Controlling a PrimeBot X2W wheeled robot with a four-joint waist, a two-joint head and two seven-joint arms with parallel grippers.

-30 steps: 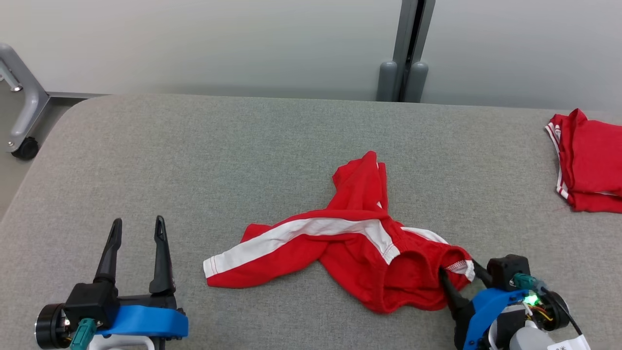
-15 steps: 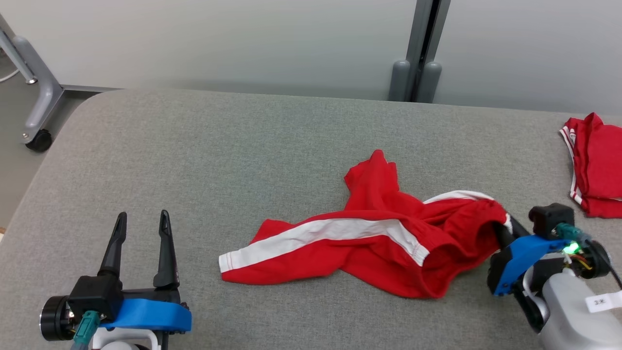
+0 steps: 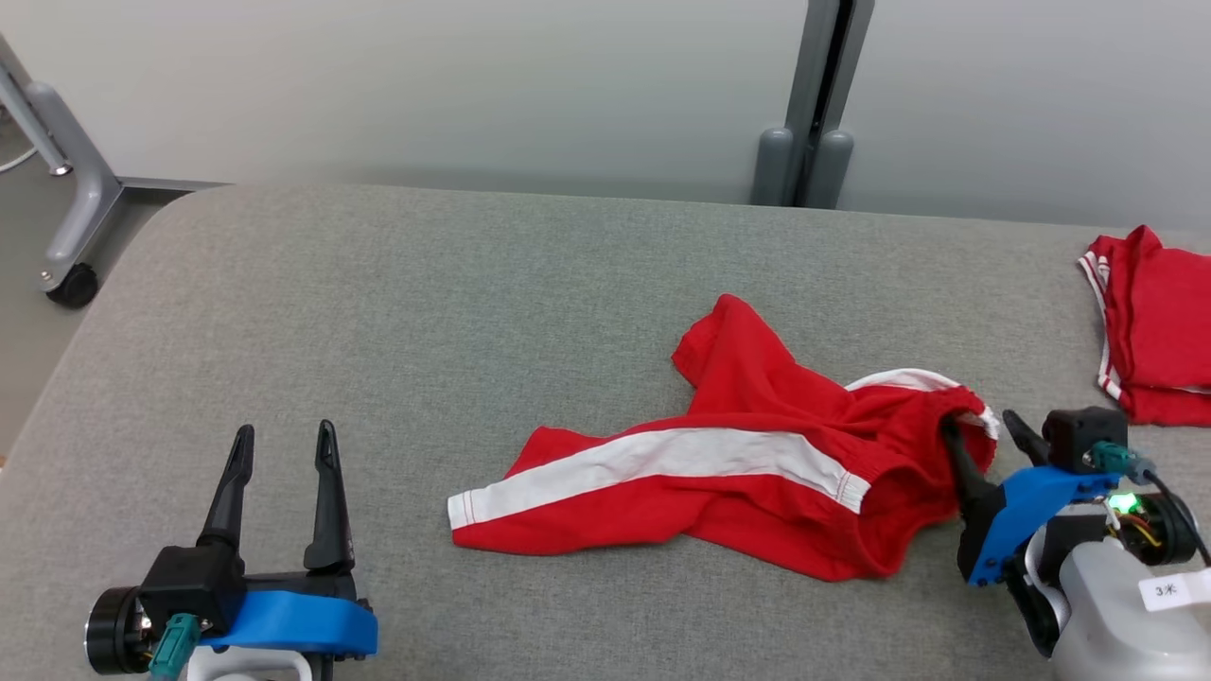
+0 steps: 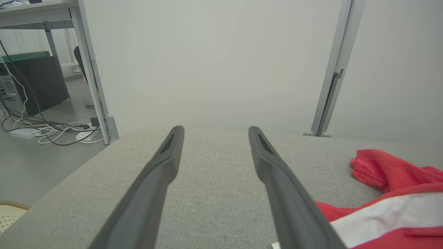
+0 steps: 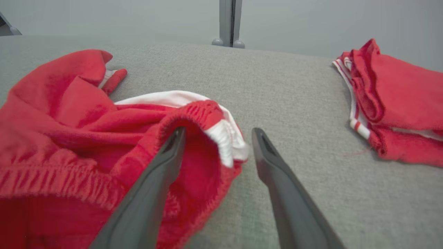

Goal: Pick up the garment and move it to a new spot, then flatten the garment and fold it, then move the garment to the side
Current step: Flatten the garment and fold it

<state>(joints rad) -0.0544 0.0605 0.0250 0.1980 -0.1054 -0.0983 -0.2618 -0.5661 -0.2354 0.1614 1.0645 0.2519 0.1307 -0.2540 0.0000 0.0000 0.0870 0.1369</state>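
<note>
While the bright red, soft-fabric garment [image 3: 719, 473] with a broad white stripe lies crumpled right of centre on the grey cloth-covered table [image 3: 426, 284] in the head view, the right gripper [image 3: 977, 423] sits at its right end. Its fingers are spread, with the garment's gathered edge between them. The left gripper [image 3: 286, 430] rests well apart at the lower left, fingers parted and holding nothing. A folded red pile [image 3: 1154, 322] with striped trim lies at the table's far right, near the garment but not touching it.

From the left wrist view, the left gripper's fingers stand wide with bare table between them. The garment's striped end lies just beside one finger; I cannot tell whether they touch.

From the right wrist view, one finger [image 5: 162, 162] reaches into the mouth of the ribbed elastic band [image 5: 197, 109] and the other stays outside over the table. The band's lip sits between them, not pinched.

Closing here may catch only a thin lip of the band, which would likely slip free on the lift. The finger inside could also simply hook the cloth and drag it instead of carrying it. A move to the right risks dropping it onto the folded red pile, and the long striped end may trail and tuck under.
</note>
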